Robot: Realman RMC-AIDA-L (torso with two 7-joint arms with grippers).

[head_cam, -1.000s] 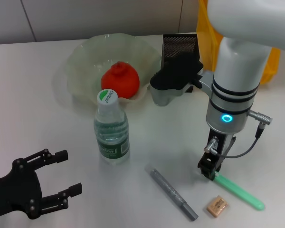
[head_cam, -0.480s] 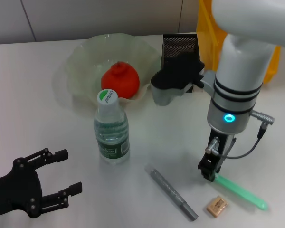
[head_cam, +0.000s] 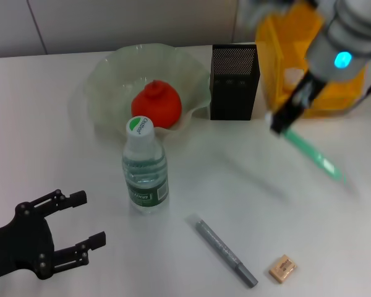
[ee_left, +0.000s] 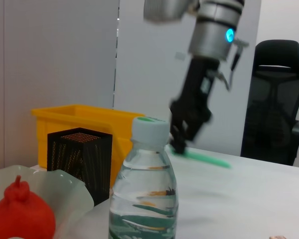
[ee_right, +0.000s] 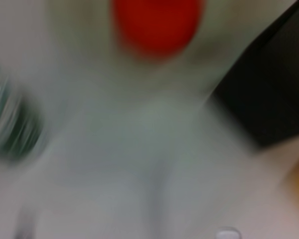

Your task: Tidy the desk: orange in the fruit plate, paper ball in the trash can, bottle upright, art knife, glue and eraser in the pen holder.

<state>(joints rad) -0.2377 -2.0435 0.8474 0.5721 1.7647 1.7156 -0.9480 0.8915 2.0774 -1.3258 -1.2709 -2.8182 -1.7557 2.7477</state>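
Note:
My right gripper (head_cam: 278,125) hangs above the table in front of the yellow trash can (head_cam: 284,62), shut on one end of a slim green stick (head_cam: 312,154) that slants down from it. The left wrist view also shows the right gripper (ee_left: 182,144) holding the green stick (ee_left: 204,158). The orange (head_cam: 156,104) lies in the fruit plate (head_cam: 105,74). The bottle (head_cam: 145,170) stands upright in front of the plate. A grey pen-shaped tool (head_cam: 226,250) and the eraser (head_cam: 282,268) lie near the front edge. The pen holder (head_cam: 234,80) stands beside the plate. My left gripper (head_cam: 89,218) rests open at the front left. I cannot make out the paper ball.
A black office chair (ee_left: 274,99) stands beyond the table. The right wrist view is smeared and shows the orange (ee_right: 157,25), the pen holder (ee_right: 269,99) and the bottle (ee_right: 12,124).
My right gripper has lifted the green stick off the table and swung it up and back toward the trash can. The left arm has barely moved.

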